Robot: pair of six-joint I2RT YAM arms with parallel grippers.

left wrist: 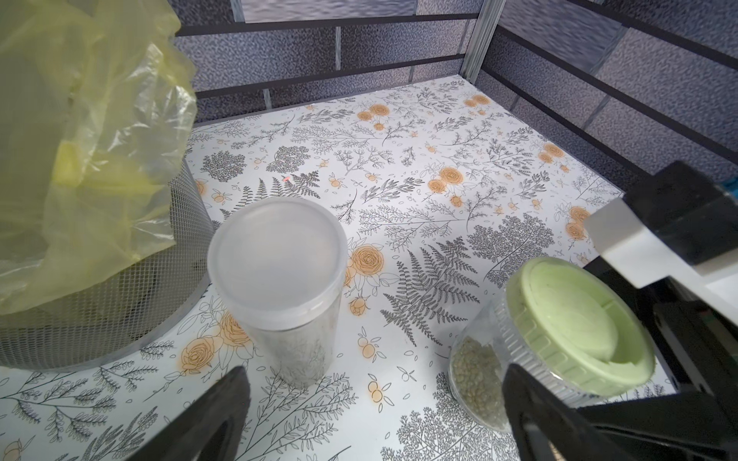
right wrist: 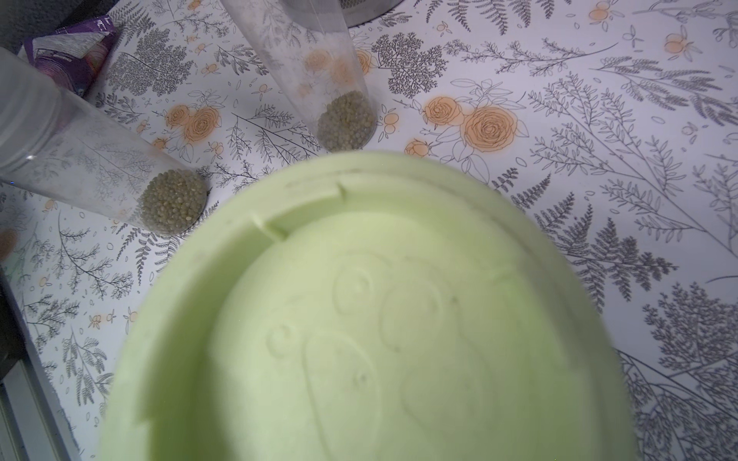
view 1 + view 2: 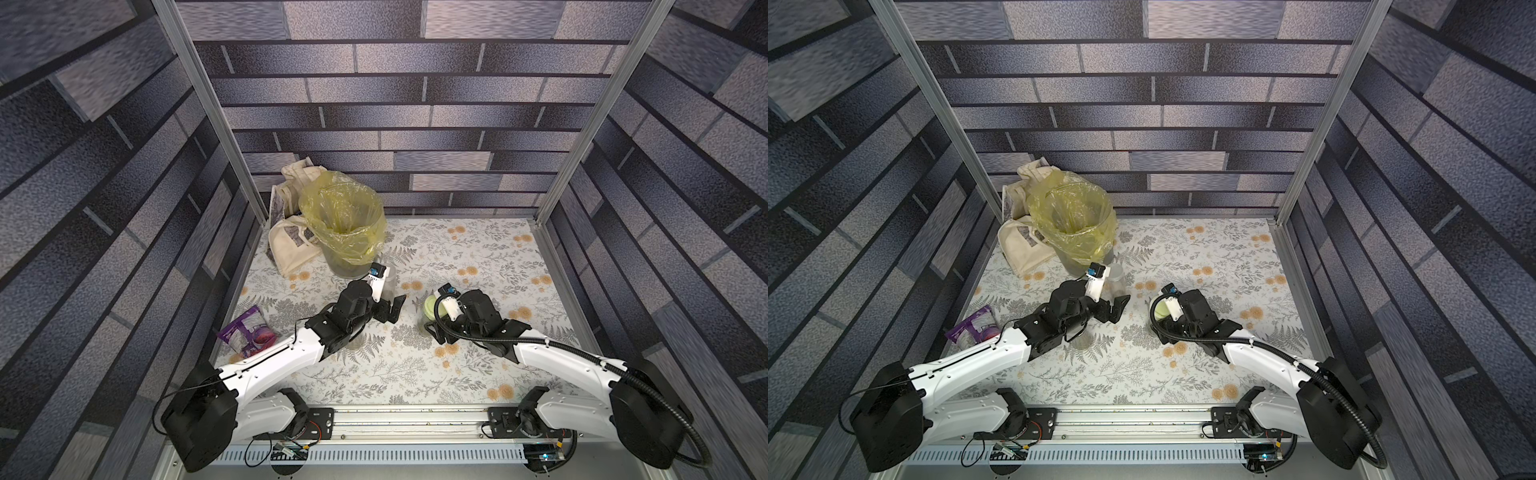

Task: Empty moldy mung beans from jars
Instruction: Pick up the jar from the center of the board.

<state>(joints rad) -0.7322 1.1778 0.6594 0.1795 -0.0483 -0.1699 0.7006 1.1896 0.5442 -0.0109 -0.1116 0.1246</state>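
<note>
Left gripper [image 3: 394,308]: wide, empty, near tall jar [image 3: 388,279].
Right gripper [image 3: 435,322]: around green-lid jar [image 1: 485,339], middle of tabletop [image 3: 457,374]; I cannot tell its grip.
Handling: light, slick, stiff; beans [image 1: 477,371] shift. I'd clamp the wall below the lid [image 1: 575,331].

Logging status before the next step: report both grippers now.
Left gripper: open, empty.
Right gripper: around the green-lidded jar; grip cannot be told.

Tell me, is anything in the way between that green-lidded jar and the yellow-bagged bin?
Yes. The tall jar stands right beside the bin, on the straight line from the green-lidded jar. The left arm, jaws open, hangs close to that line too. Going over or around them would probably be needed.
</note>
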